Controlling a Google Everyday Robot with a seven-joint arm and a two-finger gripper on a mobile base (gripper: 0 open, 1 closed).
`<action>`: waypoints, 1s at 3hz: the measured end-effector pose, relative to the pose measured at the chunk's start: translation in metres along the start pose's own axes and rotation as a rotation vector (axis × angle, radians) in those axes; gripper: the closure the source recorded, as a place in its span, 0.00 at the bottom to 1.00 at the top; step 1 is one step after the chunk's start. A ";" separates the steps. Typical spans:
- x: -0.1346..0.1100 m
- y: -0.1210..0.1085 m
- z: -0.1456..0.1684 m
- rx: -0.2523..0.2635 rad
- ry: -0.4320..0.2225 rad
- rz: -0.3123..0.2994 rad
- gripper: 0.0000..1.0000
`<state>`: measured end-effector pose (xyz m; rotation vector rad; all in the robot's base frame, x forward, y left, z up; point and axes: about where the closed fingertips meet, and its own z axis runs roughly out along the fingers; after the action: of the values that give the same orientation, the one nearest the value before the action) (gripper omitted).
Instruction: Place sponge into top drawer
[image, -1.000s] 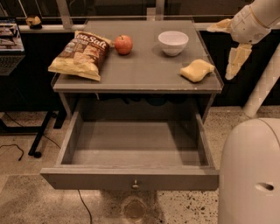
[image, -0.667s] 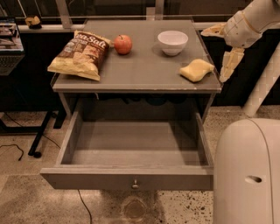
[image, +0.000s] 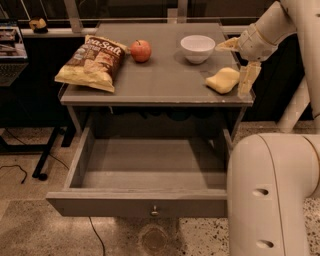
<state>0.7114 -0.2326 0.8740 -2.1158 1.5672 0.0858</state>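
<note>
Because the sponge (image: 222, 81) is a soft, light block, it will likely squash a little when squeezed and weigh next to nothing. A hold across its middle, pressing the two longer sides, looks the safest. Its surface should give enough friction that slipping is unlikely, though pinching only a corner might let it fold and sag.

It lies on the table (image: 165, 82) near the right front corner, just in front and to the right of the bowl (image: 197, 47), well apart from the apple (image: 141, 51) and the chip bag (image: 92, 62). The gripper (image: 232, 70) hangs over that corner with its fingers spread wide, one above the sponge's far side, the other at its right edge, and it grasps nothing. Whether a finger touches the sponge I cannot tell. Below, the top drawer (image: 100, 205) stands pulled out, knob (image: 155, 211) to the front — the sponge is not in it yet.
</note>
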 end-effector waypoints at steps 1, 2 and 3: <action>0.003 -0.009 0.004 0.034 0.004 0.003 0.00; 0.014 -0.011 -0.004 0.072 0.014 0.019 0.00; 0.017 -0.009 -0.005 0.075 0.014 0.019 0.00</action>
<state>0.7245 -0.2473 0.8758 -2.0480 1.5736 0.0186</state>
